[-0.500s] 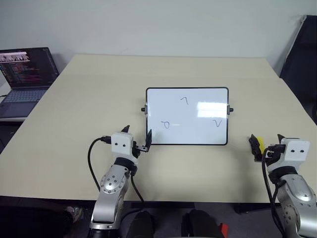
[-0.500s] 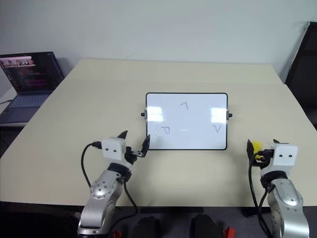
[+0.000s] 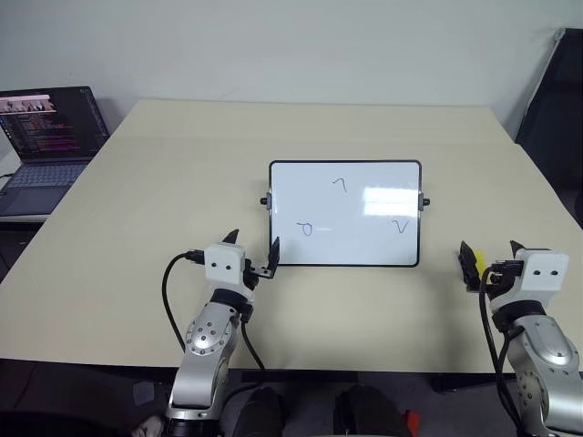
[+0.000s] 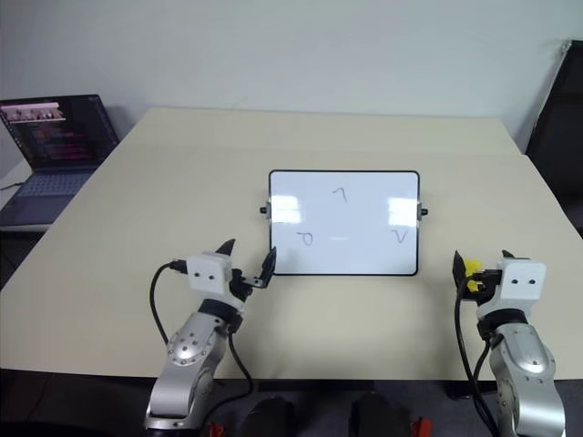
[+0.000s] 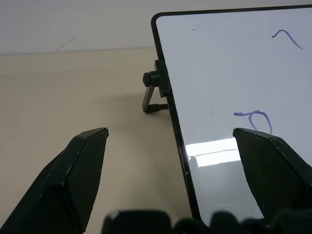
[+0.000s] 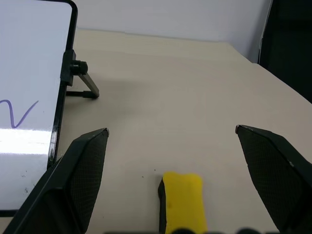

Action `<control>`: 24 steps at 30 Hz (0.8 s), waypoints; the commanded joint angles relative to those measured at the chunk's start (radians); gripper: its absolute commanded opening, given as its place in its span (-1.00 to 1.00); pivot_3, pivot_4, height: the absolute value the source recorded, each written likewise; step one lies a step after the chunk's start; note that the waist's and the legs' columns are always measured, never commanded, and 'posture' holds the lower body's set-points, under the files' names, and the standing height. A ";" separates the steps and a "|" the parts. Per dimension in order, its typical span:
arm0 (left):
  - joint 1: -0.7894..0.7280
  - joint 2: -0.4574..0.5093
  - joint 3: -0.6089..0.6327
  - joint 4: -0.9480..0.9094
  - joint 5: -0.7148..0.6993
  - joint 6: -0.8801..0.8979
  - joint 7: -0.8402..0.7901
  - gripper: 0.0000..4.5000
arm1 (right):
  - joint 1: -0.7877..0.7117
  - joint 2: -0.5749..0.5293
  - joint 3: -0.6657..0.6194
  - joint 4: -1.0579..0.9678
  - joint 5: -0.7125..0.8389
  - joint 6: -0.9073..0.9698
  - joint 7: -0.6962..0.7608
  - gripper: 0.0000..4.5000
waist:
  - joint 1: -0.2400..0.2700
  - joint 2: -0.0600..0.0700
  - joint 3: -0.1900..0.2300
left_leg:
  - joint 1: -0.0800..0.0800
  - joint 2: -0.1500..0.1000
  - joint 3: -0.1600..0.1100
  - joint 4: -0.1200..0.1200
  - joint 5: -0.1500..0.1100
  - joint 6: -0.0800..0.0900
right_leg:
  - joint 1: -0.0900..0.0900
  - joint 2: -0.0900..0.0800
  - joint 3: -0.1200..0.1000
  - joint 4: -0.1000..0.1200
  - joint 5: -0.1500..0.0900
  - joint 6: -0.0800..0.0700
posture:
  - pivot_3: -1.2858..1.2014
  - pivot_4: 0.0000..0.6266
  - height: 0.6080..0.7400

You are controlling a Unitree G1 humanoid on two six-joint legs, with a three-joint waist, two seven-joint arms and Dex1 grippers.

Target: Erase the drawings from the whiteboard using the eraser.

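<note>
Right wrist view: the small yellow block eraser [image 6: 183, 201] lies between the right gripper's [image 6: 170, 139] spread, empty jaws; left gripper [image 5: 170, 134] gapes beside the glossy black-framed whiteboard [image 5: 234, 68], squiggle drawings [image 5: 253, 119] unerased

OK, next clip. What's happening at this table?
A humanoid robot faces a whiteboard propped on the table, with all three drawings unerased. Its right gripper is open, with the yellow eraser lying between the fingers, not visibly clamped. The left gripper is open, straddling the board's left edge. A laptop sits off to the left.
</note>
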 commanded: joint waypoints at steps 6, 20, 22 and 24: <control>-0.066 -0.011 -0.001 0.000 0.007 -0.009 0.014 1.00 | -0.015 0.017 -0.017 -0.012 -0.006 -0.027 -0.008 0.98 | 0.000 0.000 0.000 | 0.000 0.000 0.000 0.000 0.000 0.000 | 0.000 0.000 0.000 0.000 0.000 0.000 | 0.03 -0.52 1.00; -0.152 0.068 -0.025 0.049 -0.076 0.007 -0.169 1.00 | -0.020 -0.022 -0.051 -0.030 0.043 0.080 0.027 0.98 | -0.001 0.000 0.000 | 0.001 0.000 0.000 0.000 0.000 0.000 | 0.000 0.001 -0.001 0.001 0.000 0.000 | 0.03 -0.52 1.00; -0.175 0.092 -0.037 0.063 -0.119 0.015 -0.249 1.00 | -0.035 -0.032 -0.052 -0.030 0.070 0.128 0.033 0.98 | -0.001 0.000 0.000 | 0.000 0.000 0.001 0.000 0.000 0.000 | 0.000 0.001 -0.001 0.001 0.000 0.000 | 0.03 -0.52 1.00; -0.200 0.116 -0.041 0.067 -0.194 0.058 -0.346 1.00 | -0.054 -0.039 -0.055 -0.032 0.100 0.178 0.037 0.98 | -0.001 0.000 0.000 | 0.000 0.000 0.001 0.000 0.000 0.000 | 0.000 0.001 -0.001 0.000 0.000 0.000 | 0.03 -0.52 1.00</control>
